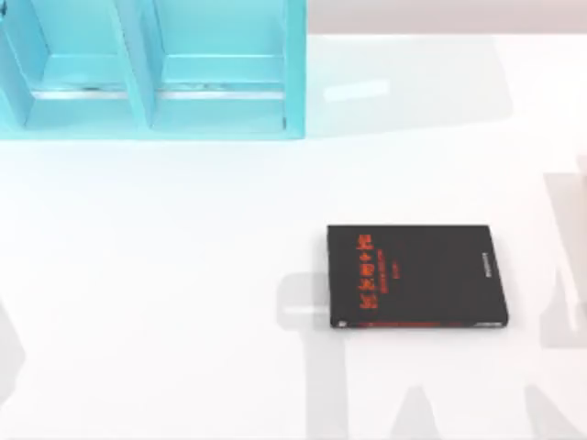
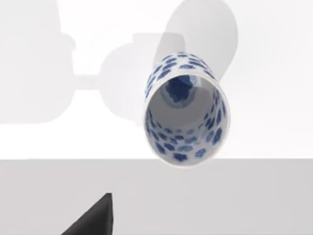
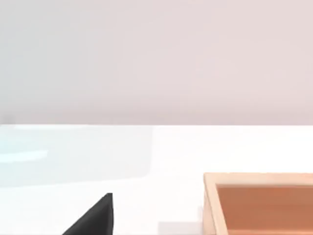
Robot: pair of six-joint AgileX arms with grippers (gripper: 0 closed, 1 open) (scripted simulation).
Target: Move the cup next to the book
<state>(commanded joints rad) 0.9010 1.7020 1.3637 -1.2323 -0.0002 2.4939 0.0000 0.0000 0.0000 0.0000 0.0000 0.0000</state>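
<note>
The book (image 1: pixel 417 275) lies flat on the white table, right of centre in the top view. It is black, with red lettering toward its left end and a thin red line along its front edge. In the left wrist view the cup (image 2: pixel 185 112) stands on the white table, white with blue blotches, its open mouth turned toward the camera. A dark part of my left gripper (image 2: pixel 93 218) shows at that view's edge, well apart from the cup and not touching it. A dark part of my right gripper (image 3: pixel 93 218) shows in the right wrist view, with nothing near it.
A teal shelf unit (image 1: pixel 151 69) with open compartments stands at the table's back left. A light wooden box (image 3: pixel 259 203) sits on the table in the right wrist view. Grey arm shadows fall across the table's front and right side.
</note>
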